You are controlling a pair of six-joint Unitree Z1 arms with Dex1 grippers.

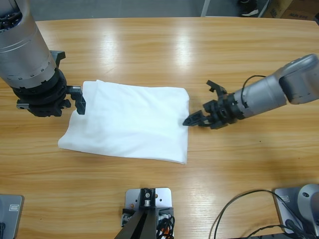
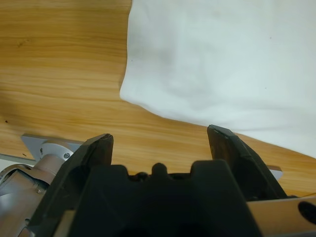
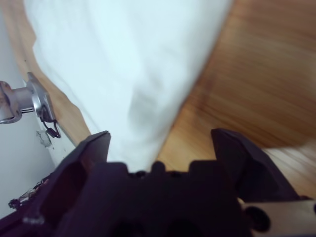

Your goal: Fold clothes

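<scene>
One of the clothes, a plain white shirt (image 1: 129, 119), lies folded flat in the middle of the wooden table (image 1: 149, 45). My left gripper (image 1: 77, 99) hovers at the shirt's left edge. In the left wrist view this gripper (image 2: 162, 134) is open, and the white shirt (image 2: 222, 59) lies just beyond its jaws with bare wood between them. My right gripper (image 1: 198, 102) stands just off the shirt's right edge. Its jaws are open and hold nothing. The right wrist view has that gripper (image 3: 163, 133) facing the shirt's (image 3: 123, 49) edge.
Bare wood surrounds the shirt on all sides. Black cables (image 1: 239, 209) trail over the table's front right. A metal fitting (image 3: 29, 101) shows past the table edge in the right wrist view.
</scene>
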